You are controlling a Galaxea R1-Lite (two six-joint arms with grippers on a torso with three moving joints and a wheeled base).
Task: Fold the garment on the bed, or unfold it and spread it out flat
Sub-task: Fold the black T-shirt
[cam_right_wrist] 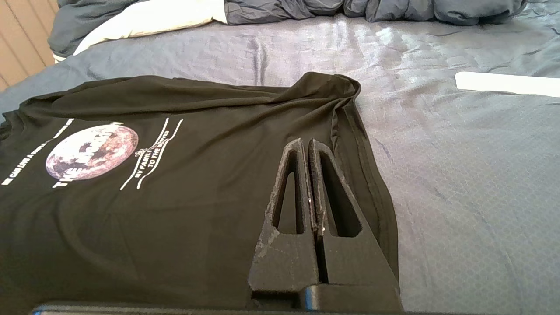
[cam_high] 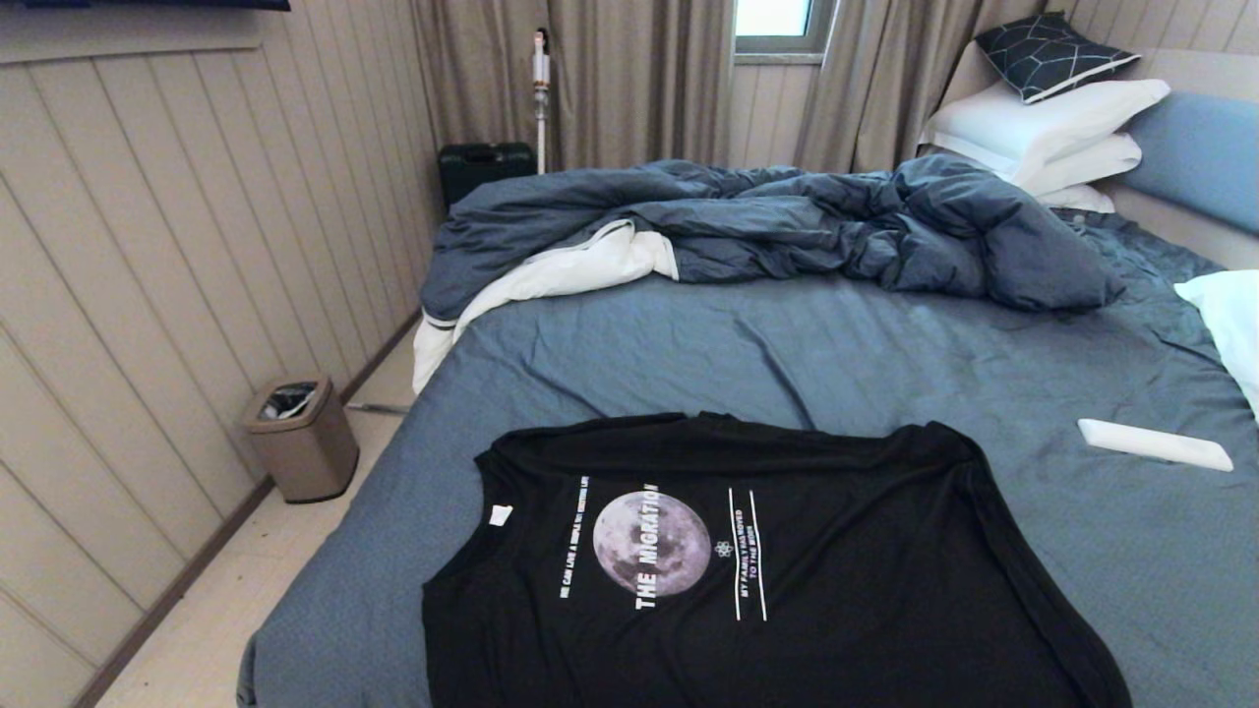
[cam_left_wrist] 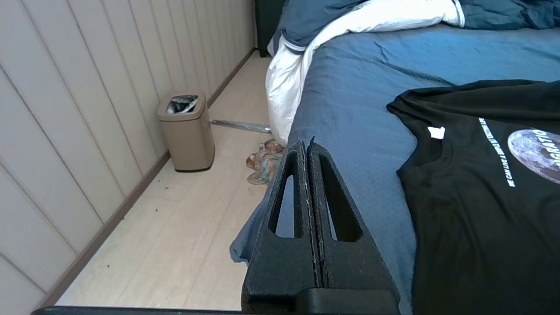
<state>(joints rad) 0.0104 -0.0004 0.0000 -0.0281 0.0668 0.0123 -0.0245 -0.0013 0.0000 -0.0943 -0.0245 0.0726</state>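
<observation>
The garment, a black T-shirt with a grey moon print and white lettering, lies spread on the near part of the bed. Its neck with a small white tag points left and its far edge is folded inward. Neither arm shows in the head view. In the left wrist view my left gripper is shut and empty, held above the bed's left edge beside the garment. In the right wrist view my right gripper is shut and empty, above the garment near its right hem.
A rumpled dark blue duvet with white lining fills the far half of the bed; white pillows lie at the headboard. A white flat object lies on the sheet at right. A tan bin and a wall stand left.
</observation>
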